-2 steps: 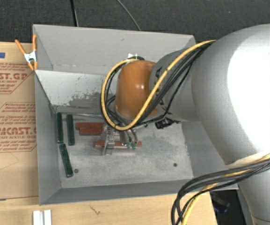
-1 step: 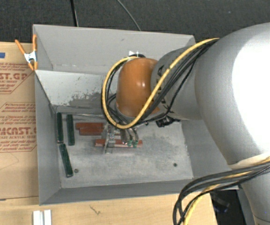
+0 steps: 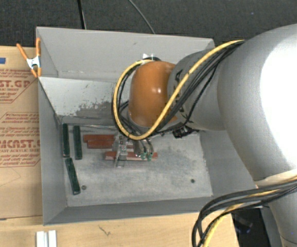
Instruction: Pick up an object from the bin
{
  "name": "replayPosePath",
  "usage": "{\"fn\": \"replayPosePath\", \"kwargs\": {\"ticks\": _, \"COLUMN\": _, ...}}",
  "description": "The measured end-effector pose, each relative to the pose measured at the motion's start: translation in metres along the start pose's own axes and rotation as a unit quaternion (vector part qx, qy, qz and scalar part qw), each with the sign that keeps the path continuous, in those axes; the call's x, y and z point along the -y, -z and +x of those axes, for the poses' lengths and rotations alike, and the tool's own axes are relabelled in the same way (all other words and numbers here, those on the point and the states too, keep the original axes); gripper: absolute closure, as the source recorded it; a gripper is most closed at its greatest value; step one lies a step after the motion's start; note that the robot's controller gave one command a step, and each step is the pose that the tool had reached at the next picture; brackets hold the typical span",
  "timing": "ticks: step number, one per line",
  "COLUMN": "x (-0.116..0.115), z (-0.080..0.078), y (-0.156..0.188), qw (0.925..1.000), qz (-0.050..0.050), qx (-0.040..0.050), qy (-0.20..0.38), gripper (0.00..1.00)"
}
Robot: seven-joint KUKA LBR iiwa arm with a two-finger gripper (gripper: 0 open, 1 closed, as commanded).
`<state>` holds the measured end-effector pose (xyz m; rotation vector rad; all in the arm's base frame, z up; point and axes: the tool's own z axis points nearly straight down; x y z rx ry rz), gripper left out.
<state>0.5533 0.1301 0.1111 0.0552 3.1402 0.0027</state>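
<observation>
My gripper (image 3: 120,155) hangs low in the middle of the bin floor, under the arm's orange cover. It is right at a flat red-brown bar (image 3: 135,156) that lies crosswise, with a small green bit at its right end. The gripper hides part of that bar's left half. A second red-brown bar (image 3: 99,140) lies just up and to the left of the gripper, apart from it.
Two dark green sticks (image 3: 65,139) (image 3: 77,142) lie side by side by the bin's left wall. A third green stick (image 3: 72,175) lies below them, towards the front left corner. The arm covers the bin's back right.
</observation>
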Motion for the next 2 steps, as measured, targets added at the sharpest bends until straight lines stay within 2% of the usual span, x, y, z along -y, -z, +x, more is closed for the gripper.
{"fn": "replayPosePath", "kwargs": {"ticks": 2, "x": -0.0003, "z": -0.0003, "y": 0.0094, "qw": 1.0, "qz": 0.0, "qx": 0.0004, "qy": 0.0, "gripper": 1.0}}
